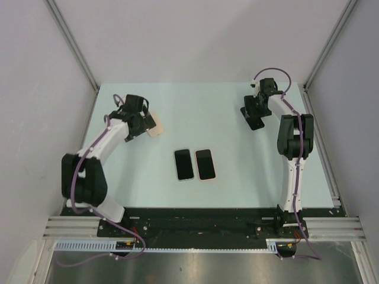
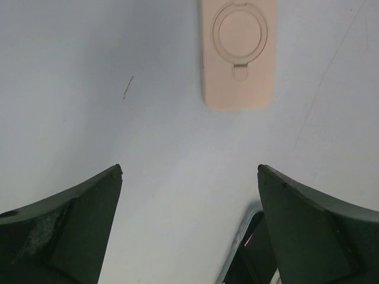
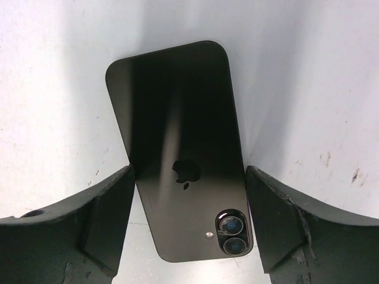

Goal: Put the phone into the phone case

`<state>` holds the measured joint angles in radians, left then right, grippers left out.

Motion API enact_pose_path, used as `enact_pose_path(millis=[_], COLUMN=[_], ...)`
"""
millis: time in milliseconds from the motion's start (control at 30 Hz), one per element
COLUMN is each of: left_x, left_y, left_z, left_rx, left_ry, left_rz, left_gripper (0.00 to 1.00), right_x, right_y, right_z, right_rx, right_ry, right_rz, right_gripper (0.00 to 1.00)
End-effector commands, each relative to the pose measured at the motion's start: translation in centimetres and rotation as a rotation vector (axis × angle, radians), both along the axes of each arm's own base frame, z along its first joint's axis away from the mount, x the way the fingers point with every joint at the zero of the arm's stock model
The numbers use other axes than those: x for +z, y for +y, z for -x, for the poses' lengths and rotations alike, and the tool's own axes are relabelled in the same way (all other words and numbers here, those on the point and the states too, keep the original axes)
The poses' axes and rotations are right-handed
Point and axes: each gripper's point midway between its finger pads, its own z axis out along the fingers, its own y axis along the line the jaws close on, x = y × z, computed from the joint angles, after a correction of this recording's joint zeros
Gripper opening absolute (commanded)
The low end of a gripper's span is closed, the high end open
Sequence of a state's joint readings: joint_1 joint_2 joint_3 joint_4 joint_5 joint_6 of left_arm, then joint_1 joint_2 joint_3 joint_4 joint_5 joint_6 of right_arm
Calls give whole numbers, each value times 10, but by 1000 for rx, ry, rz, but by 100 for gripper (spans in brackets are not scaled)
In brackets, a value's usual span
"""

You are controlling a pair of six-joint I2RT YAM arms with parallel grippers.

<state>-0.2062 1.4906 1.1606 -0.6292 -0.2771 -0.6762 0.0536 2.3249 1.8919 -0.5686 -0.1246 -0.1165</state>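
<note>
Right wrist footage is filled by a glossy black rectangular phone (image 3: 177, 148), laid back-up on the pale tabletop (image 3: 53, 89) between the right fingers (image 3: 100, 219). These are set close along its long edges, but whether it is gripped cannot be told. In the left wrist view, the left fingers (image 2: 77, 225) are spread wide and empty. A beige ring-backed phone case (image 2: 239, 53) is laid flat ahead, apart from them. In the top view, a pale-rimmed dark phone (image 1: 184, 164) and a pink-rimmed dark phone (image 1: 205, 164) are laid side by side at mid-tabletop.
</note>
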Motion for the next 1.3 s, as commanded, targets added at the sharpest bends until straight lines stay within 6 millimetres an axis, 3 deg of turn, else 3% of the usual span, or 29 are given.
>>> enact_pose_path(millis=[0, 33, 100, 133, 200, 233, 300, 333, 467, 633, 900, 1067, 1200, 1267], left_x=[-14, -32, -32, -44, -42, -56, -53, -57, -70, -88, -108, -117, -115, -108], left_y=[0, 0, -1, -3, -8, -9, -8, -9, -20, -23, -25, -28, -30, -38], left_z=[-30, -36, -53, -58, -74, -74, -87, -91, -106, -107, -107, -100, -88, -79], left_rx=[54, 55, 62, 52, 37, 34, 40, 37, -23, -27, -40, -84, -114, -148], left_ry=[83, 128, 117, 148, 142, 186, 167, 172, 182, 220, 271, 310, 326, 321], left_rz=[-22, -43, -55, -55, -50, -65, -77, -82, -91, -97, -106, -95, -74, -16], left_gripper=[100, 100, 100, 100, 99, 98, 99, 99, 100, 100, 97, 86, 79, 70], right_x=[-13, -12, -13, -13, -8, -16, -3, -9, 1, 12, 5, 16, 27, 33], right_y=[7, 5, 6, 6, 5, 4, 3, 5, 11, 19, 17, 15, 16, 18], right_z=[18, 20, 30, 33, 39, 52, 55, 68, 81, 88, 103, 102, 100, 99], right_rx=[-24, -64, -93, -113, -148, -157, -186, -190, -211, -238, -268, -286, -293, -294], right_ry=[47, 51, 72, 80, 81, 110, 75, 99, 93, 105, 150, 128, 103, 94], right_rz=[0, -4, -35, -49, -69, -68, -88, -98, -132, -175, -147, -146, -158, -171], right_gripper=[77, 77, 76, 75, 72, 71, 68, 68, 66, 65, 69, 79, 84, 86])
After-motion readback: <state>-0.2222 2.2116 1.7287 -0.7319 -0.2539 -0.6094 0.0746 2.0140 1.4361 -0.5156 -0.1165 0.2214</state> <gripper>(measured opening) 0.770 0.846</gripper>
